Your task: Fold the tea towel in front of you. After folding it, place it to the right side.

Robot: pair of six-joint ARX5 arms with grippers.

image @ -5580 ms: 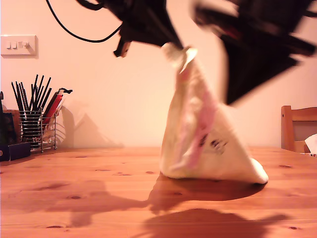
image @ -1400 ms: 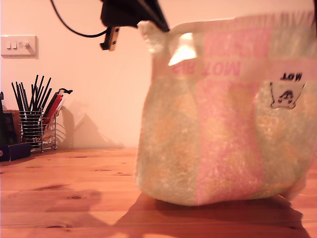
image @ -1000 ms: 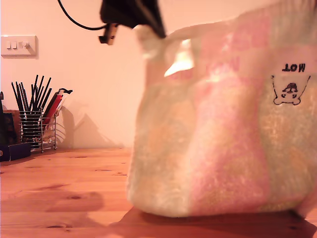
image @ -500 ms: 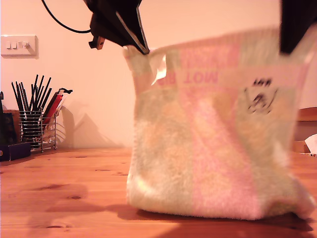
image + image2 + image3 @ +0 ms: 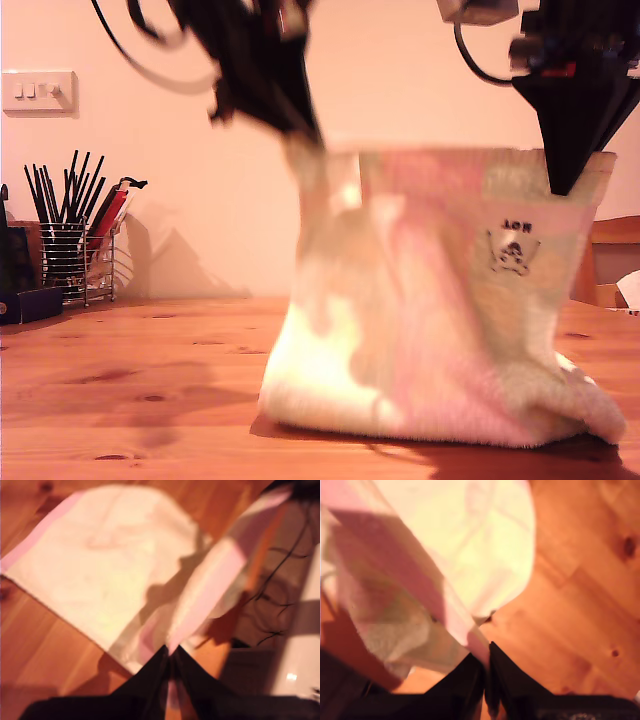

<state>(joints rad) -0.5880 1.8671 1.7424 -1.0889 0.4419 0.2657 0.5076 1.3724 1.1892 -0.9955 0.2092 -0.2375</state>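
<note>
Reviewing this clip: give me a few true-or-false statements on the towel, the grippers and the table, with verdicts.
1. Both grippers hold the tea towel by its upper edge. True.
2. The towel lies flat on the wooden table. False: it hangs upright, only its lower part resting on the wood.
3. My first gripper is open. False: it is pinched on cloth, as is my second gripper.
4. A wire pen holder stands at the exterior view's left. True.

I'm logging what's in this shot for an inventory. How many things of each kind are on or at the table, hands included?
Towel: 1
Hands: 2, my first hand and my second hand, each shut on a top corner of the towel
Wire pen holder: 1
Wall switch: 1
Chair: 1
Total: 6
</note>
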